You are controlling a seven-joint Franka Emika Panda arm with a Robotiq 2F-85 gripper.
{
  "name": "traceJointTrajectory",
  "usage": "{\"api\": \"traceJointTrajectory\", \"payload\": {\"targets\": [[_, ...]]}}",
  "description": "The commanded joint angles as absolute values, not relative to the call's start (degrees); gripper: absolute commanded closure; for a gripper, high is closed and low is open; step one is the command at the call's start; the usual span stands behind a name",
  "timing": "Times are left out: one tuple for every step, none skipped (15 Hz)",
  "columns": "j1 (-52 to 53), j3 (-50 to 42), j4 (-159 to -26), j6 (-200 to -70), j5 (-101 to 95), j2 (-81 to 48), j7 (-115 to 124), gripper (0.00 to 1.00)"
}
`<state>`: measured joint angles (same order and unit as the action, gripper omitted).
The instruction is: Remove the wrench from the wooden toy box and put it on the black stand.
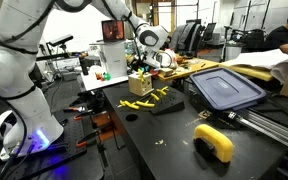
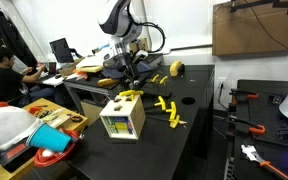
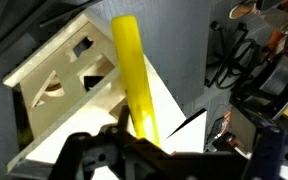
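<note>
Wrist view is showing the pale wooden toy box [image 3: 64, 115], shape holes cut in it, the yellow wrench [image 3: 132, 70] sticking out toward twelve o'clock, the gripper [image 3: 134, 152] hovering wide and empty at six. In an exterior view the black stand [image 1: 167, 104] is lying at the box's four o'clock.

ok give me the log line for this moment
gripper: open, above wooden toy box | wrench: yellow, sticking out of the box, not gripped | task: wrench not yet removed
</note>
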<state>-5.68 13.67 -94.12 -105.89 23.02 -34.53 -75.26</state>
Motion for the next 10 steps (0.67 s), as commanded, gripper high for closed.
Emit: {"api": "traceJointTrajectory", "payload": {"targets": [[-3.72,12.45,-104.30,-113.75,24.20,-27.19,-72.91,0.00],[-3.30,12.47,-105.85,-115.93,24.07,-26.26,-72.09,0.00],[-2.84,12.50,-107.13,-118.15,23.90,-25.50,-71.45,0.00],[-2.50,12.62,-108.37,-120.32,23.89,-24.83,-70.64,0.00],[-2.24,12.74,-109.42,-122.41,23.84,-24.30,-70.29,0.00],[-2.01,12.86,-110.40,-124.45,23.80,-23.87,-69.99,0.00],[-1.72,12.89,-111.33,-126.71,23.60,-23.51,-69.76,0.00],[-1.53,13.03,-111.96,-129.10,23.43,-23.42,-69.90,0.00],[-1.40,13.22,-112.49,-131.13,23.33,-23.40,-70.27,0.00],[-1.24,13.31,-112.73,-133.10,23.17,-23.64,-70.22,0.00]]}}
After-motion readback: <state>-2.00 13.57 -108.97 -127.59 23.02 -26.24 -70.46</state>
